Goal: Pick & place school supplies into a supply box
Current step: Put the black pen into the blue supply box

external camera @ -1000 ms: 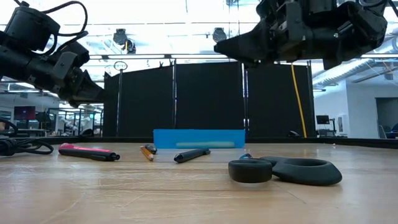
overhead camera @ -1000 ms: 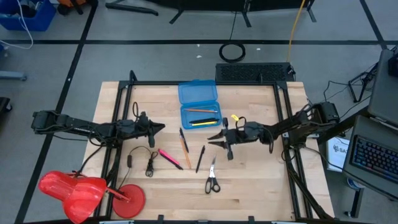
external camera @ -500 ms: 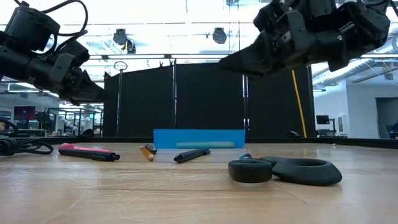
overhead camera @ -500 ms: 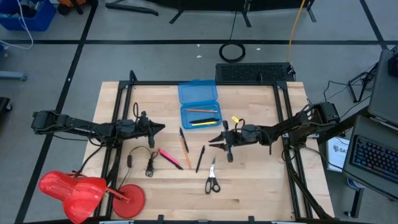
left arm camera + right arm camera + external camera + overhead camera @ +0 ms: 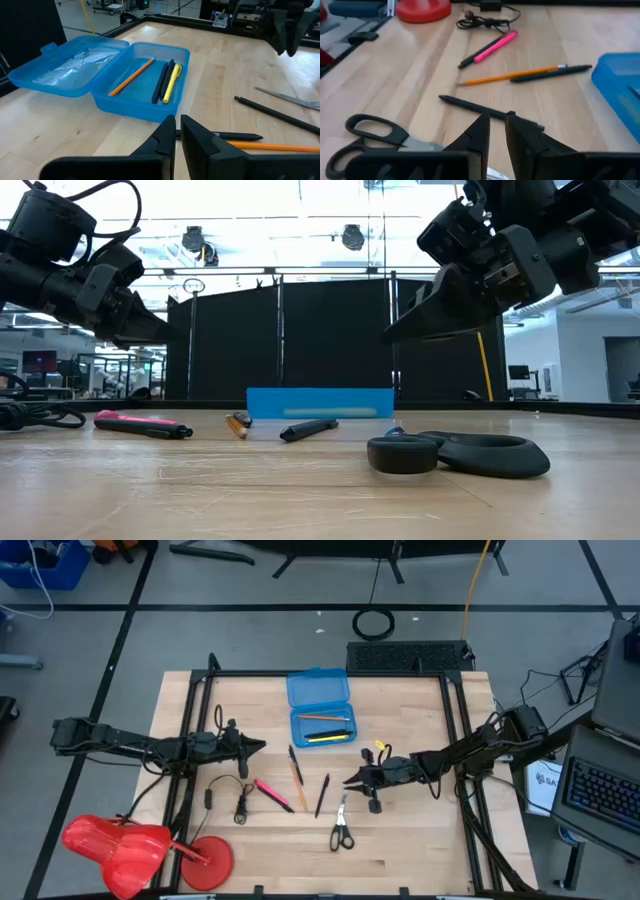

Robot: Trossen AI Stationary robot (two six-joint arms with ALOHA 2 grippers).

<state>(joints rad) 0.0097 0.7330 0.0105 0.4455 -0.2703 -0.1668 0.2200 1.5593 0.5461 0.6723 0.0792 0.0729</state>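
Steel scissors [image 5: 341, 826] lie just beside the right gripper [image 5: 352, 780], part open and empty.

The scissors [image 5: 375, 137] are cut off at the right wrist picture's edge, their blades hidden behind the right gripper [image 5: 497, 131], and the supply box [image 5: 619, 80] is cropped.

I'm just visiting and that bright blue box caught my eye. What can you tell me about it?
The supply box is a small bright blue pencil case of translucent-looking plastic with rounded corners. It lies open on the wooden table, its hinged lid folded flat beside the tray. Inside the tray lie an orange pencil, two black pens and a yellow pen. Neither gripper touches it.
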